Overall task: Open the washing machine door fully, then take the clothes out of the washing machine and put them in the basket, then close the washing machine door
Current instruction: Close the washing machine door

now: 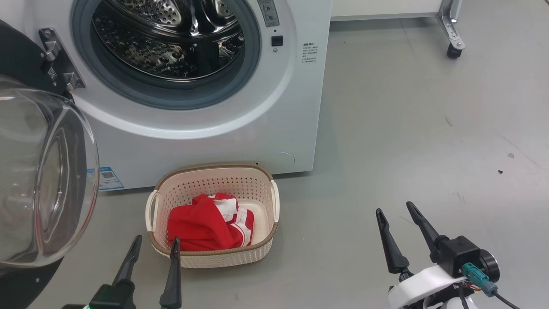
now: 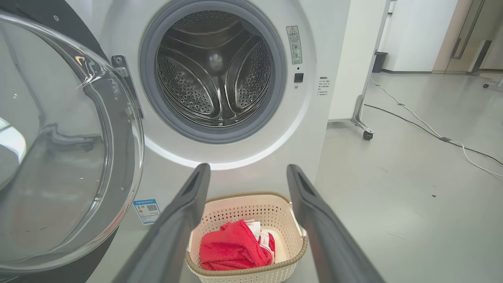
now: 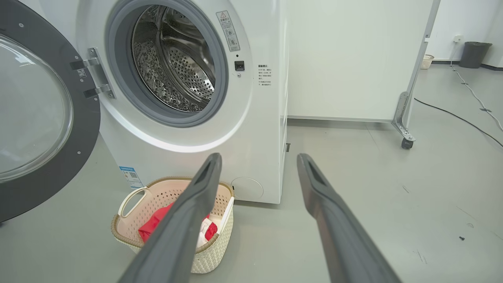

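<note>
Because the red and white clothes (image 1: 201, 225) lie bunched inside the basket (image 1: 223, 257) and the steel drum (image 1: 171, 38) looks bare, I judge the unloading done and only the closing step left. The basket sits on the grey floor (image 1: 386, 128) just in front of the washing machine (image 1: 274, 128), below its round opening, a placing that keeps the drop from drum to basket short. The washing machine door (image 1: 38, 180) hangs swung wide on its hinge (image 1: 58, 58) at the robot's left, so the opening is unblocked.

The left gripper (image 1: 156, 238) hovers at the basket's near left corner, its 2 fingers spread with nothing between them. The right gripper (image 1: 394, 207) hangs over bare floor well to the right of the basket, likewise released and empty.

With the door nearest the left arm, that arm seems better placed to push it shut. Whether the door's lower edge would clear the basket on the way round I cannot tell.
</note>
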Robot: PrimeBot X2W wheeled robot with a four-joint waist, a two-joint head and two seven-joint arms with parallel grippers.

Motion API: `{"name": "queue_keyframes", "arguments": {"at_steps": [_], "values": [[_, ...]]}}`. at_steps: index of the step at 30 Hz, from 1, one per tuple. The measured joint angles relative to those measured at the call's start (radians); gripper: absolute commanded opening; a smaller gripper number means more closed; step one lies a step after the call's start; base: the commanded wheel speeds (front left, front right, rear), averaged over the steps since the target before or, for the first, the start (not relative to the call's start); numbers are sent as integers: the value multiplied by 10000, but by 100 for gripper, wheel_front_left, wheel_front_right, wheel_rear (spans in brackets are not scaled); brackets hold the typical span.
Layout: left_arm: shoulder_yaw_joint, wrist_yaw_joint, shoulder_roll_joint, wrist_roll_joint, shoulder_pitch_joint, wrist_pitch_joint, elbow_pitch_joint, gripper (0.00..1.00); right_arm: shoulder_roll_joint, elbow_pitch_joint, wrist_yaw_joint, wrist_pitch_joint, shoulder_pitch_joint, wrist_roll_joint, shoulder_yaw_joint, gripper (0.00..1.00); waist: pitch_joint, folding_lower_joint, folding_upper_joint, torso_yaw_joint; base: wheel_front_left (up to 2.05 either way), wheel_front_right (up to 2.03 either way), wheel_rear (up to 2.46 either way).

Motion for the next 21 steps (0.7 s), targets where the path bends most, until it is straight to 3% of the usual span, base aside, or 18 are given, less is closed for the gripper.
{"name": "queue_keyframes", "arguments": {"at_steps": [21], "values": [[-10, 27, 2, 54, 2, 52, -77, 100, 0, 6, 4, 0, -2, -71, -40, 100, 49, 0, 0, 113, -4, 4, 0]]}}
